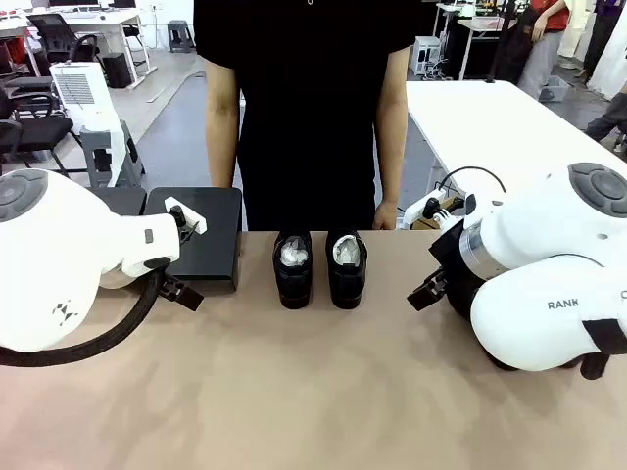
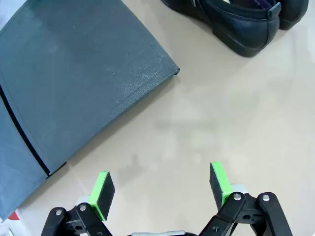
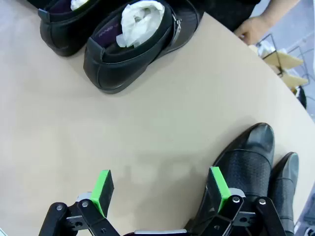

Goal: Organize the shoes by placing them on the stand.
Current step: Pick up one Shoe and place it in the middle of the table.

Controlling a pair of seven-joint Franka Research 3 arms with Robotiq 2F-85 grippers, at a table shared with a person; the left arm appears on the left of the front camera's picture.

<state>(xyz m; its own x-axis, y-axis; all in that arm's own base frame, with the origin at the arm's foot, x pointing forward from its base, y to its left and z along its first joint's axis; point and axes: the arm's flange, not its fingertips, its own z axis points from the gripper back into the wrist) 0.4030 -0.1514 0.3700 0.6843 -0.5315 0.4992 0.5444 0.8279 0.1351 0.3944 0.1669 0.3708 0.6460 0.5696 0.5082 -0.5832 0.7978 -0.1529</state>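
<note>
Matte-black and bare, the stand (image 1: 211, 245) carries no shoe in the front view; a pair of glossy dress shoes (image 1: 293, 266), stuffed with paper, waits on the tan tabletop (image 1: 313, 392) just right of the stand. Left wrist view: the left gripper (image 2: 160, 184) hangs beside the stand's corner, fingers wide, empty. Right wrist view: the right gripper (image 3: 157, 189) is equally wide and empty, a second pair (image 3: 246, 162) beside one finger, farther from the stand. By my judgement, nothing is placed yet.

front: across table (image 1: 313, 392) toward person (image 1: 313, 98) | wrists: close above table | shared: 2 shoes (image 1: 293, 272)
</note>
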